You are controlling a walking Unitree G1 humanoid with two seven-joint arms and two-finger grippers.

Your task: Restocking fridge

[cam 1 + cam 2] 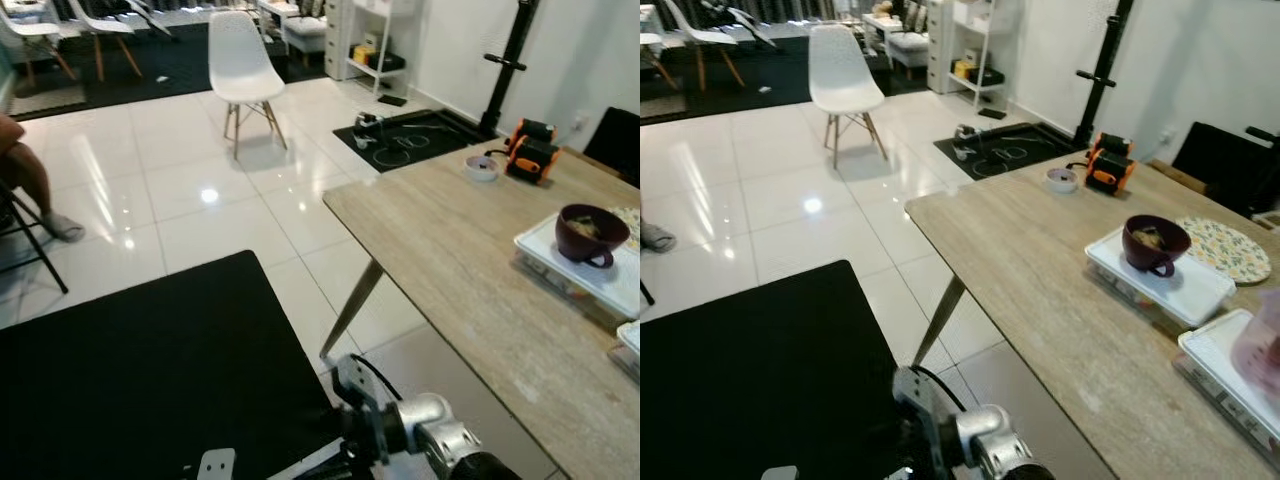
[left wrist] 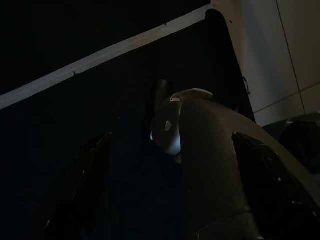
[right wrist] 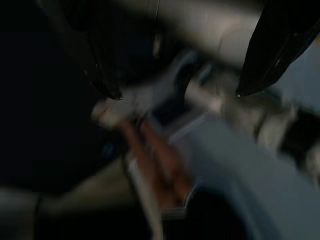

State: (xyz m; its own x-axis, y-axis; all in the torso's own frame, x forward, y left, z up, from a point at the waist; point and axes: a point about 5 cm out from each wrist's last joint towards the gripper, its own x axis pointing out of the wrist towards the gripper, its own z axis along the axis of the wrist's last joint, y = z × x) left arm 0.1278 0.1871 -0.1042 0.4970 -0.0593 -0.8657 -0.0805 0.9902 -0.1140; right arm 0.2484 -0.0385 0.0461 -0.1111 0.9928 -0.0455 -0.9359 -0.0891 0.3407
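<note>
A long wooden table (image 1: 470, 270) stands to my right. Near its right edge lies a flat white lidded food container (image 1: 1160, 280) with a dark maroon cup (image 1: 1155, 245) standing on its lid. A second lidded container (image 1: 1230, 375) lies nearer, beside something pink and translucent (image 1: 1262, 350). My silver right arm (image 1: 425, 430) hangs low beside the table. In the blurred right wrist view my right gripper (image 3: 177, 94) is open and holds nothing. My left gripper (image 2: 167, 140) hangs in the dark, its fingers apart, pointing at part of my own body.
A black surface (image 1: 150, 370) lies low in front of me. A white chair (image 1: 240, 65) stands on the tiled floor ahead. A person's leg (image 1: 30, 180) shows at far left. An orange-black device (image 1: 530, 150), a tape roll (image 1: 481, 167) and a round patterned mat (image 1: 1228, 250) are on the table.
</note>
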